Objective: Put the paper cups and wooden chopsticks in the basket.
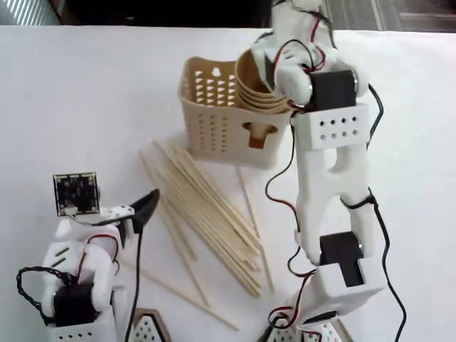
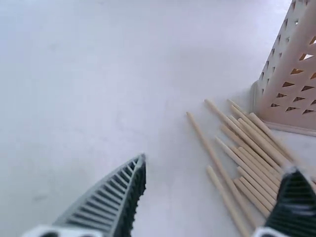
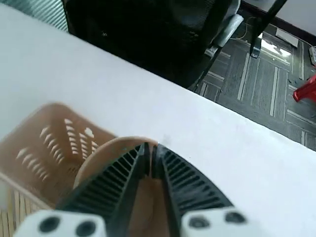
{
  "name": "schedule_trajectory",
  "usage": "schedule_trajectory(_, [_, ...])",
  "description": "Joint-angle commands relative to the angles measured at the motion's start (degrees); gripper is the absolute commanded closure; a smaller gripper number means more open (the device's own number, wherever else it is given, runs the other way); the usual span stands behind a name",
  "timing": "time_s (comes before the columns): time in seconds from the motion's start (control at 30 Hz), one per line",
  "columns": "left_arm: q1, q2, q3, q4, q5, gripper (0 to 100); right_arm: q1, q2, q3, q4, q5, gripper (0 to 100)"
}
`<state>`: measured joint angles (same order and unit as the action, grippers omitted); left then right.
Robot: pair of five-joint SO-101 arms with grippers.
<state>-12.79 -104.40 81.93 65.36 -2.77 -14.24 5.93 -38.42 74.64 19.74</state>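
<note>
I am clamping my right jaws on the rim of the paper cups (image 1: 255, 87), over the basket (image 1: 214, 125), ready for dropping. My left jaws are hanging apart beside the wooden chopsticks (image 1: 214, 214).

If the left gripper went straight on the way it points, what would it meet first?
Probably the wooden chopsticks lying just ahead of the open left gripper, with the basket beyond them. Depth is unclear; its tilt could bring it onto bare table first.
</note>
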Motion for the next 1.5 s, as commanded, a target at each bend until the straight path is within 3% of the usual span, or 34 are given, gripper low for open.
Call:
schedule_trajectory(0.0, [-0.6, 0.0, -0.3, -1.2, 0.2, 60, -0.6, -0.6, -0.1, 3.6, 2.5, 97.9])
schedule_trajectory(0.37, [-0.6, 0.0, -0.3, -1.2, 0.2, 60, -1.8, -10.7, 0.7, 3.3, 2.5, 97.8])
schedule_trajectory(0.53, [-0.6, 0.0, -0.3, -1.1, 0.2, 60, -1.9, -13.8, 10.3, 2.8, 2.5, 97.8])
schedule_trajectory(0.67, [-0.6, 0.0, -0.3, -1.0, 0.2, 60, -1.5, -21.5, 25.1, -6.4, 1.1, 97.8])
schedule_trajectory(0.97, [-0.6, 0.0, -0.3, -0.9, 0.2, 60, -1.5, -40.6, 61.6, -37.4, 1.1, 98.0])
schedule_trajectory(1.47, [-0.6, 0.0, -0.2, -0.8, 0.2, 60, 0.9, -36.5, 70.4, -44.3, 0.9, 98.0])
